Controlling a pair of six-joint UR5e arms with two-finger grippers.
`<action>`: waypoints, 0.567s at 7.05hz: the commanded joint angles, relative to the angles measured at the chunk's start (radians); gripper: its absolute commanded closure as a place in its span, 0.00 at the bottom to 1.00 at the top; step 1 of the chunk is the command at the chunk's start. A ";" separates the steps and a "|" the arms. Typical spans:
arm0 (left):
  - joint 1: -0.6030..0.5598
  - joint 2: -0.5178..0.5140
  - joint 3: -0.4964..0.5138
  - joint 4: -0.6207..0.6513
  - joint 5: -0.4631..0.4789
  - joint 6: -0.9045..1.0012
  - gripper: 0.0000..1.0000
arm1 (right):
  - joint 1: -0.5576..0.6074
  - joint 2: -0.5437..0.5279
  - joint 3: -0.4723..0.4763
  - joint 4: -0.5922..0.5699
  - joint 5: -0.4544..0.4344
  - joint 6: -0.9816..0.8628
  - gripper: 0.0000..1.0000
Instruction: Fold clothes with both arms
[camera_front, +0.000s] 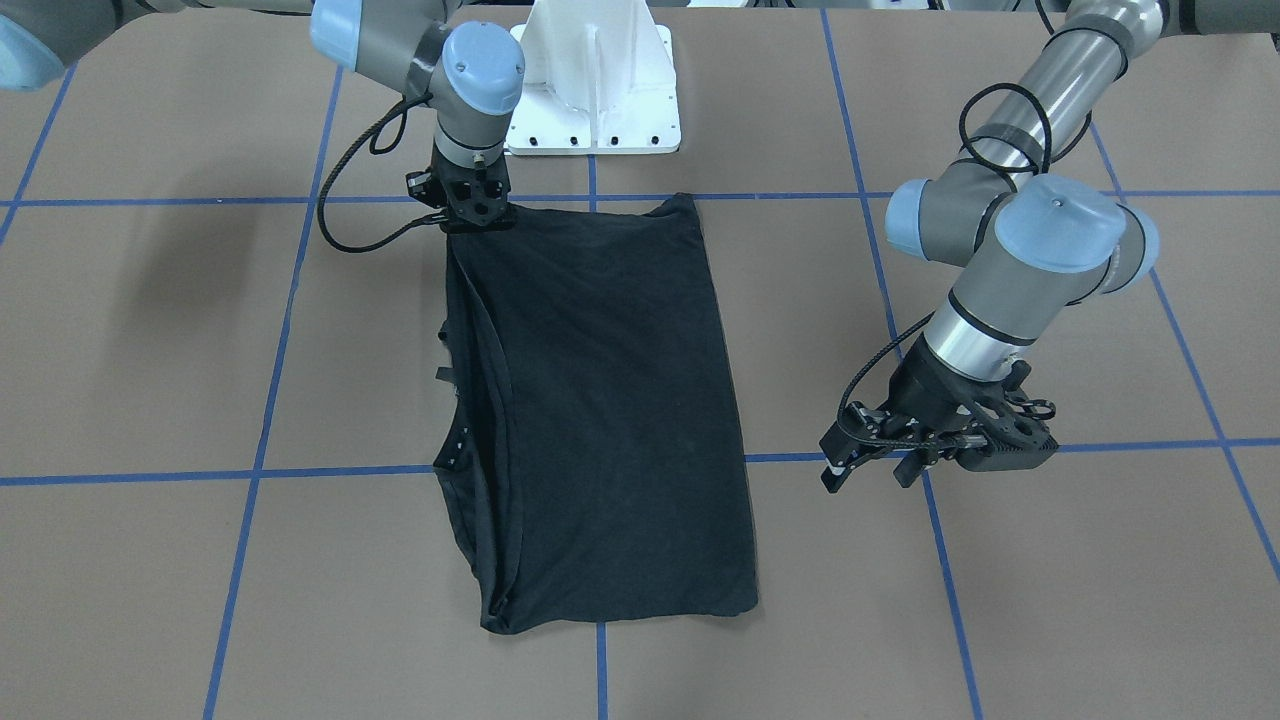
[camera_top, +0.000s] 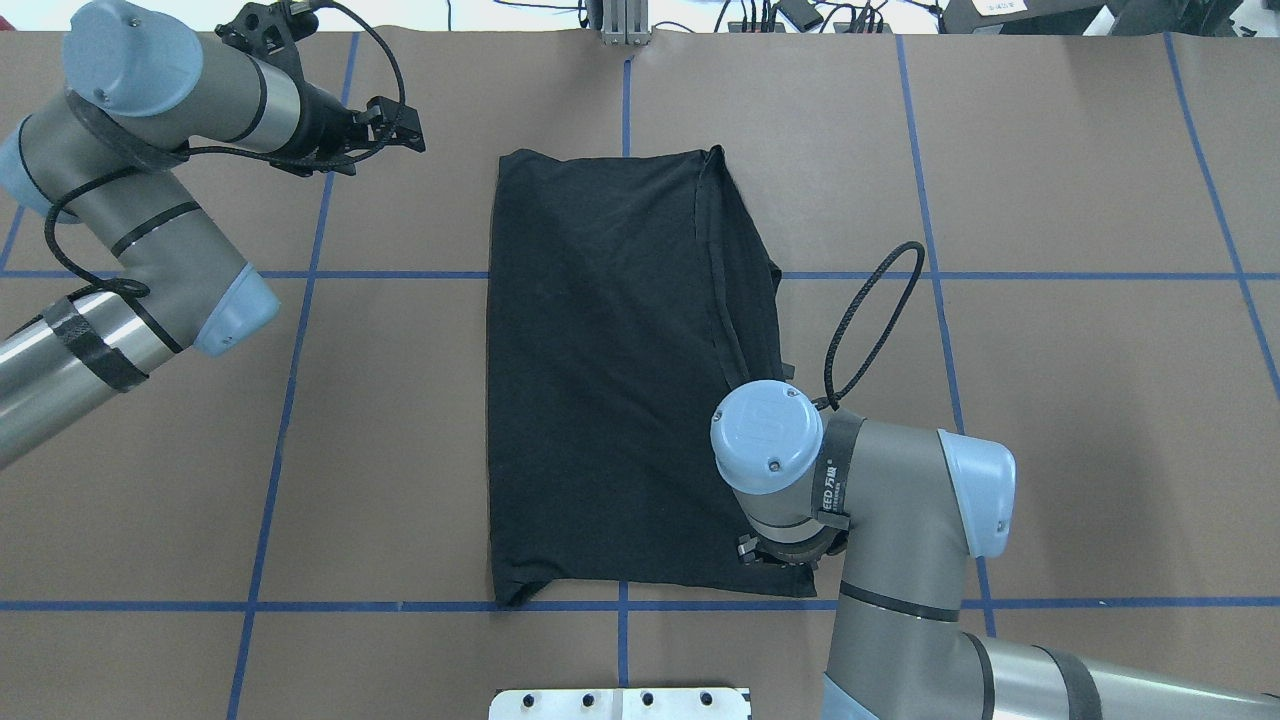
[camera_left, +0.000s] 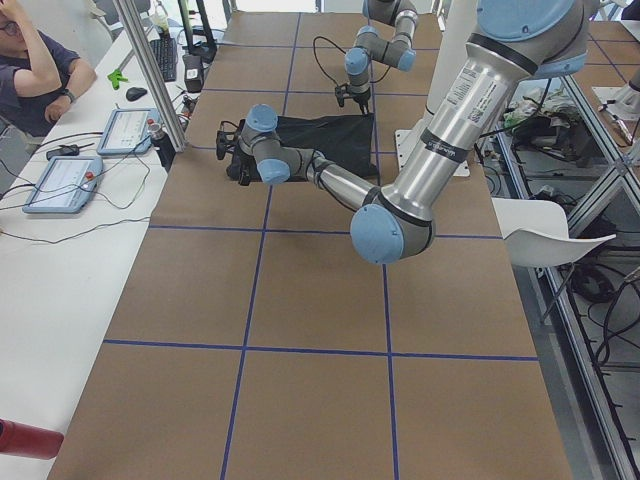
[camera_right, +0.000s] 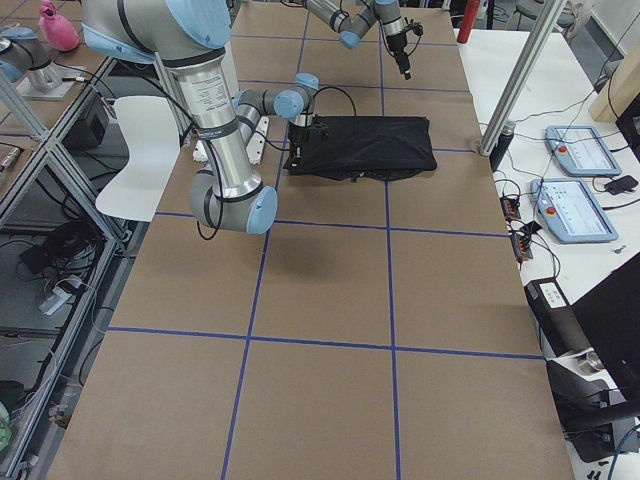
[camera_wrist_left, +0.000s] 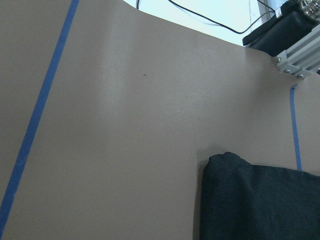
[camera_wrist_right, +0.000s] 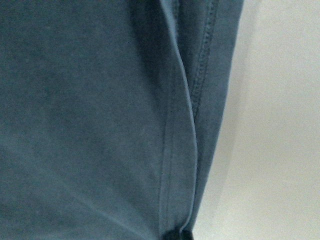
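The black T-shirt (camera_front: 610, 400), folded to a long rectangle with a plain face up, lies mid-table (camera_front: 150, 350), one short end toward the robot-side edge by the white pedestal (camera_front: 595, 80). The right gripper (camera_front: 476, 212) sits on that end's corner; it is shut on the cloth. The left gripper (camera_top: 405, 127) hangs released, off the shirt, toward the far edge. White lettering on the right wrist band (camera_top: 833, 480) is only partly legible, "CED"
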 joint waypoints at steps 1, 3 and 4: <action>-0.002 -0.005 0.002 0.001 0.000 0.001 0.00 | -0.004 -0.023 0.008 0.000 0.022 0.050 0.84; -0.003 -0.007 0.004 0.001 0.000 0.001 0.00 | 0.005 -0.017 0.005 0.006 0.013 0.045 0.00; -0.006 -0.007 0.004 0.001 0.000 0.003 0.00 | 0.041 -0.006 0.005 0.010 0.018 0.035 0.00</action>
